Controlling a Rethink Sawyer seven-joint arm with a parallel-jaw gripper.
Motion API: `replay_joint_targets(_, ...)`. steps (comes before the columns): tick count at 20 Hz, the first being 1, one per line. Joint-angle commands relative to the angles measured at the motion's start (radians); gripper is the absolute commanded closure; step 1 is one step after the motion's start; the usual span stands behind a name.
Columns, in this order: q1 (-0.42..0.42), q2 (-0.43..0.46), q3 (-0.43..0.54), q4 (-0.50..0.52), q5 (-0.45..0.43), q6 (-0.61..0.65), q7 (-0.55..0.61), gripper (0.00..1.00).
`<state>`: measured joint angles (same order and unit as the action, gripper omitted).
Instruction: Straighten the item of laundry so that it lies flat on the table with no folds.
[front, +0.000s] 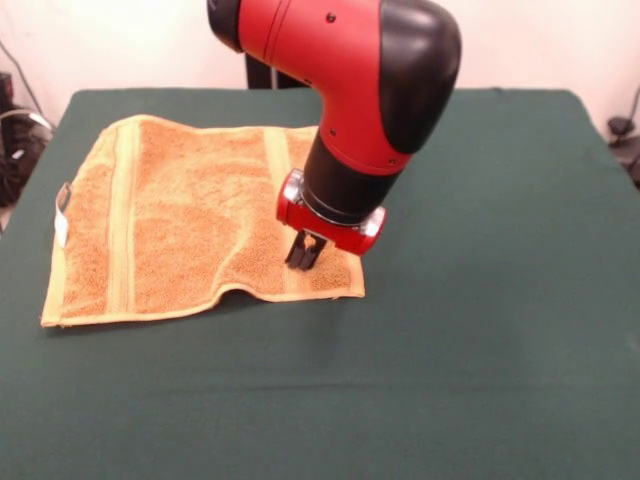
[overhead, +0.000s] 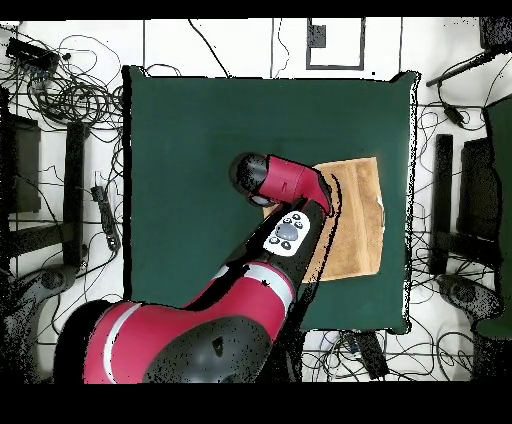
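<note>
Front view: fingers (front: 303, 255) looked together, tips on squarish orange terry towel (front: 190, 220) at its 4 o'clock corner; green cloth worktop (front: 480, 300).

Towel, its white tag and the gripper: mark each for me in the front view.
towel (front: 180, 225), front view, on its terry middle.
white tag (front: 62, 215), front view, on the tag at the towel's left edge.
gripper (front: 304, 254), front view, between the dark tips.

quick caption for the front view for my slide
Sawyer's gripper lowered onto the near right part of an orange-yellow towel, spread mostly flat on the green table, a ripple along its near edge.
</note>
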<state>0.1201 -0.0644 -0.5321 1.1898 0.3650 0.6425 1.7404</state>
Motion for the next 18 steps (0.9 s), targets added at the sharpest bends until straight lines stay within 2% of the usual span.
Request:
replay_joint_targets(1, 0.060, 0.275, 0.436, -0.097, 0.184, -0.499, 0.351, 1.00)
replay_joint_targets(5, 0.078, 0.277, 0.420, -0.108, 0.182, -0.459, 0.339, 1.00)
replay_joint_targets(9, 0.124, 0.301, 0.351, -0.153, 0.192, -0.384, 0.363, 1.00)
replay_joint_targets(11, 0.122, 0.295, 0.359, -0.143, 0.185, -0.382, 0.346, 1.00)
replay_joint_targets(14, 0.077, 0.259, 0.434, -0.093, 0.094, -0.407, 0.182, 1.00)
replay_joint_targets(18, 0.044, 0.227, 0.484, -0.040, 0.012, -0.339, 0.049, 1.00)
